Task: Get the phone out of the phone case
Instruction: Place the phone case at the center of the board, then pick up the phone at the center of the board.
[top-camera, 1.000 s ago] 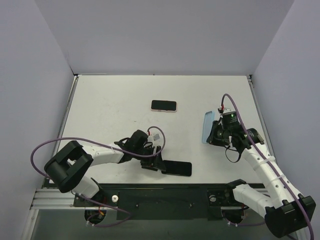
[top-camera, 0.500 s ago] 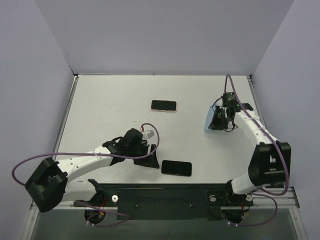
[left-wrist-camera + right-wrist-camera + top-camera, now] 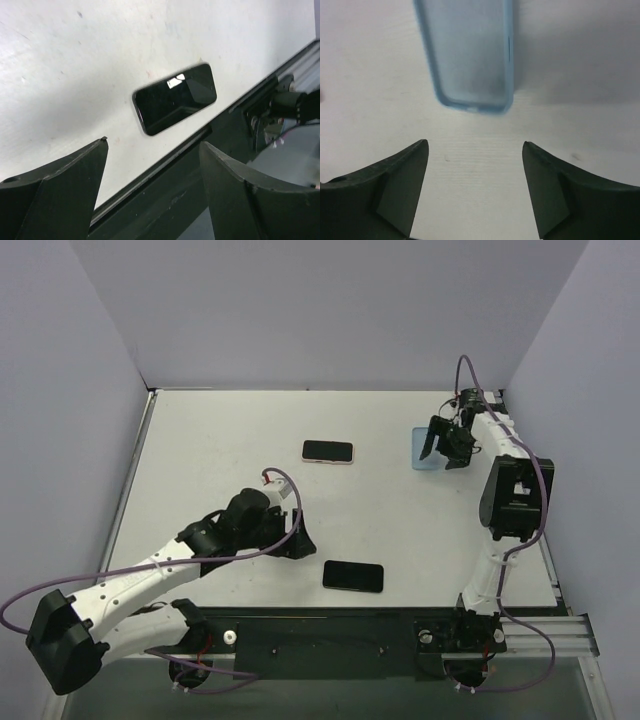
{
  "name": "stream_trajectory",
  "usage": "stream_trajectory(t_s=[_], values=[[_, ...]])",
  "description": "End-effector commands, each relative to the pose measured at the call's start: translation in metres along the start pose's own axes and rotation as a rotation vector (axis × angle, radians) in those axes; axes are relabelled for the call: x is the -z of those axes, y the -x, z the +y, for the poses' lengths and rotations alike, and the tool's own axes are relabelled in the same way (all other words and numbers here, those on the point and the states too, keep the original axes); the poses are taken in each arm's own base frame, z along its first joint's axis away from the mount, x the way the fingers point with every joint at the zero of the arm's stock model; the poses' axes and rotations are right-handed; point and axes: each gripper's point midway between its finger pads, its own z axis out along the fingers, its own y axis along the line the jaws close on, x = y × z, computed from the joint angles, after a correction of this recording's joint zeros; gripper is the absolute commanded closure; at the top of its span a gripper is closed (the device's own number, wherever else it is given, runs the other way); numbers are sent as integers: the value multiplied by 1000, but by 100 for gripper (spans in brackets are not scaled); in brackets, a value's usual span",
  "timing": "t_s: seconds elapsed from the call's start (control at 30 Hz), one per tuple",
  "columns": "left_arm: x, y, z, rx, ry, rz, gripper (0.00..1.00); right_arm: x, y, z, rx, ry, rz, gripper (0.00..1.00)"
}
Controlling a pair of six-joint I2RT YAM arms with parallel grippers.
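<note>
in the overhead view we see the phone (image 3: 352, 576) lying flat and bare on the white worktop (image 3: 220, 440), dark screen up, in the lower middle of the frame close to the near edge. the phone case (image 3: 428, 448), pale blue, lies by itself in the upper right of that view, well apart from the phone.

the left arm (image 3: 150, 570) reaches in from the lower left. the left jaws sit just up and left of the phone, not touching it. in the left wrist view those jaws stand wide apart with nothing between them. their dark fingers (image 3: 60, 195) fill the bottom corners, and the phone (image 3: 175, 98) shows in the middle of the frame beyond them, beside the dark rail (image 3: 190, 170) at the worktop's edge.

the right arm (image 3: 505, 490) stretches up the right side, and the right jaws sit at the right edge of the case in the overhead view. in the right wrist view the right jaws are apart and hold nothing. the fingers (image 3: 395, 195) are low in the frame and the case (image 3: 467, 55) lies at the top middle, seemingly hollow side up, clear of both tips.

a second phone (image 3: 329, 451) with a pale pink rim rests in the upper middle of the overhead view, apart from the rest.
</note>
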Motion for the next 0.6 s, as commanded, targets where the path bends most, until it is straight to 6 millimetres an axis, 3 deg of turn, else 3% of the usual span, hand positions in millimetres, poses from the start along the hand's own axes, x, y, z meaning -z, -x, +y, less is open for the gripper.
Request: stream_trajectory(t_s=[0.0, 0.03, 0.1, 0.13, 0.17, 0.2, 0.23, 0.27, 0.3, 0.37, 0.4, 0.43, 0.47, 0.5, 0.53, 0.57], values=[[13, 55, 0, 20, 89, -152, 15, 55, -10, -63, 9, -364, 23, 11], [13, 68, 2, 31, 112, -177, 15, 74, -10, -74, 13, -459, -7, 10], [11, 94, 15, 80, 150, -231, 14, 96, -19, -66, -5, -476, -37, 10], [12, 114, 22, 127, 146, -288, 14, 94, -32, -56, -7, -460, -26, 9], [8, 126, 25, 161, 141, -305, 14, 111, -29, -43, -13, -424, -97, 9], [10, 149, 24, 197, 96, -366, 14, 102, -44, -19, 56, -393, -93, 9], [2, 160, 24, 220, 83, -377, 14, 119, -46, -1, 77, -360, -160, 9], [4, 181, 26, 231, 64, -429, 14, 111, -59, 17, 127, -324, -167, 9], [-7, 193, 35, 248, 67, -427, 14, 121, -72, 44, 167, -244, -200, 9], [-21, 222, 39, 198, 39, -418, 16, 123, -97, 74, 185, -118, -223, 9], [-45, 215, 63, 226, 96, -339, 16, 124, -111, 85, 188, -37, -224, 9], [-40, 243, 61, 191, 86, -367, 16, 126, -119, 95, 164, 1, -229, 9], [-62, 237, 82, 207, 113, -308, 16, 125, -132, 98, 164, 40, -222, 9], [-62, 256, 82, 190, 70, -316, 19, 121, -145, 100, 172, 61, -200, 9], [-80, 260, 97, 201, 68, -304, 19, 125, -151, 104, 182, 85, -203, 9], [-79, 282, 99, 187, 37, -357, 20, 123, -161, 102, 180, 85, -188, 9]])
